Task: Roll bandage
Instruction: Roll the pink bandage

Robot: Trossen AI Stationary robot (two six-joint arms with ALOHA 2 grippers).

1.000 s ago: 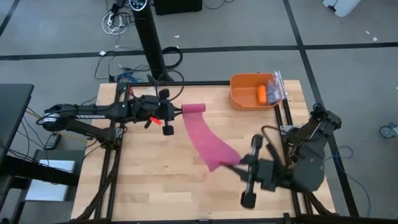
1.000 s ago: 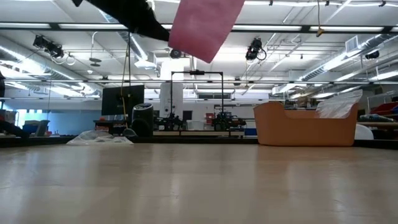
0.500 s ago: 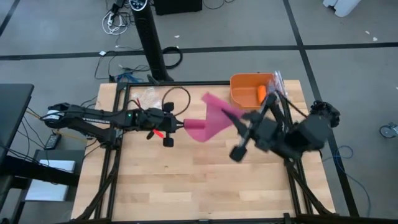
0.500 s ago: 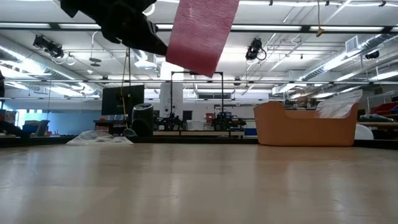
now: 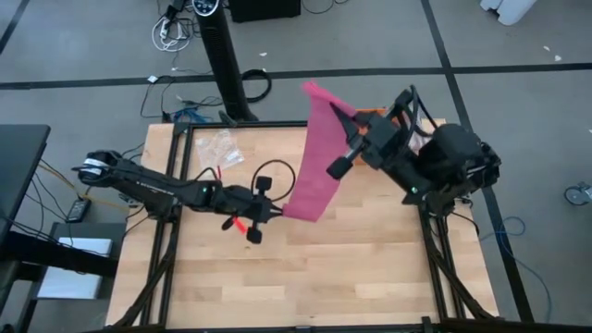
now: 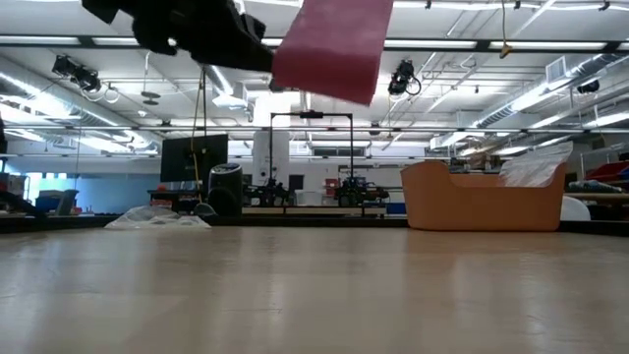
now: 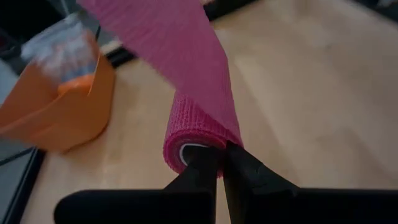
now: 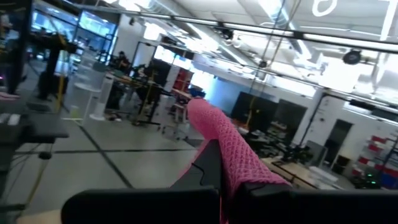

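The bandage (image 5: 314,157), a magenta-pink open-weave stretch fabric, hangs in the air above the table as a long flat band with one end wound into a small stubby cylinder (image 7: 193,140). The left gripper (image 7: 219,163) is clenched on that rolled end over the wooden table (image 5: 370,250). The right gripper (image 8: 225,163) is raised near the orange bin (image 7: 59,109) and pinches the band's free end.

The bandage (image 7: 199,93) is a woven, matt, mesh-textured pink cloth. Table (image 5: 370,268) is pale, smooth wood. Orange bin (image 7: 56,118) beside it looks like slightly glossy plastic.
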